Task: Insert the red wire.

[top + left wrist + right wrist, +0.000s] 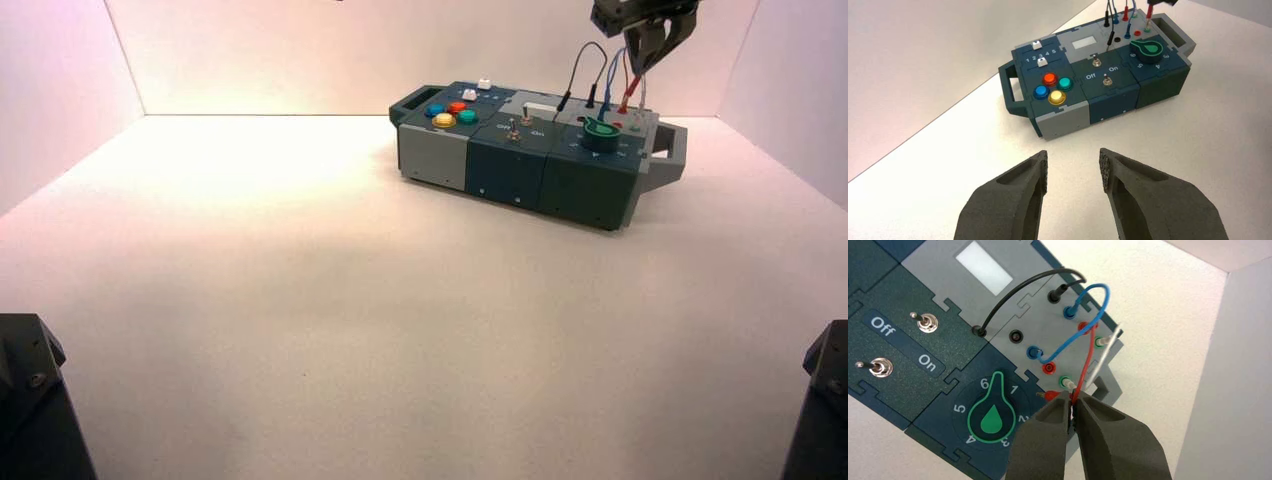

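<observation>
My right gripper [1071, 401] is shut on the red wire [1091, 355] just behind its free plug [1049, 395]. The plug's metal tip juts out sideways over the edge of the green knob's panel. The lead rises from my fingers to its other plug in the far red socket [1083, 326]. An empty red socket [1049, 368] lies just beyond the held plug. From above, the right gripper [645, 55] hangs over the box's [500, 165] right end, holding the red wire [630, 92]. My left gripper [1073, 162] is open and empty over the table, well in front of the box [1063, 120].
A black wire [1018, 287] and a blue wire [1093, 290] arch over the grey socket panel. A white plug [1068, 383] sits in the green socket beside my fingers. The green knob [990, 415], two toggle switches [925, 322] and coloured buttons [450, 112] fill the rest. White walls enclose the table.
</observation>
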`<action>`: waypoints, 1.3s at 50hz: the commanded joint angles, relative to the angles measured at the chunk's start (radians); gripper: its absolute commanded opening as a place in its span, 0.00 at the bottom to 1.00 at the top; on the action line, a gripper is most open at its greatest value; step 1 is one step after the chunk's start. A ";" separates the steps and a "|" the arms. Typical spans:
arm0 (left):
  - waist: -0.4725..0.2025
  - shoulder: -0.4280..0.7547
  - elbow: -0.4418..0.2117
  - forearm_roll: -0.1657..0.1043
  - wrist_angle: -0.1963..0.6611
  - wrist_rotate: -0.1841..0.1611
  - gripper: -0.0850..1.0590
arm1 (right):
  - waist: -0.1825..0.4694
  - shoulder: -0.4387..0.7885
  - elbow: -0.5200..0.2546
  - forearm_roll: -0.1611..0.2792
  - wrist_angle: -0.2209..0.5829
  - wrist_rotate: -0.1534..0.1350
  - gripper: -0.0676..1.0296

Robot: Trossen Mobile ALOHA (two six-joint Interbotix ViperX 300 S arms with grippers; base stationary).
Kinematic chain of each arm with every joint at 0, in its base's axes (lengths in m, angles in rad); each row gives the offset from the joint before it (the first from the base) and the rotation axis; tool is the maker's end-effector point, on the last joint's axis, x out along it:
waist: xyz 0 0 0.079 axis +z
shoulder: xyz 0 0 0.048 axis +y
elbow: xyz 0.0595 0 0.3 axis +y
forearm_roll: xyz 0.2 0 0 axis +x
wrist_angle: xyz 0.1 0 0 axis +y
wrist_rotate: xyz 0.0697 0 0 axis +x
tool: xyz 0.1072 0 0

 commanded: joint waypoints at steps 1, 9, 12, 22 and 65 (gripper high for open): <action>-0.005 -0.008 -0.020 0.002 -0.005 0.006 0.56 | 0.008 -0.003 -0.025 -0.015 -0.006 -0.002 0.04; -0.005 -0.009 -0.020 0.002 -0.005 0.006 0.56 | 0.008 0.017 -0.038 -0.054 -0.006 -0.002 0.04; -0.005 -0.009 -0.020 0.002 -0.005 0.006 0.56 | 0.008 0.020 -0.043 -0.061 -0.006 -0.002 0.04; -0.005 -0.009 -0.020 0.002 -0.005 0.006 0.56 | 0.008 0.043 -0.046 -0.098 -0.020 -0.002 0.04; -0.005 -0.011 -0.020 0.002 -0.005 0.006 0.56 | 0.008 0.089 -0.067 -0.146 -0.041 0.003 0.04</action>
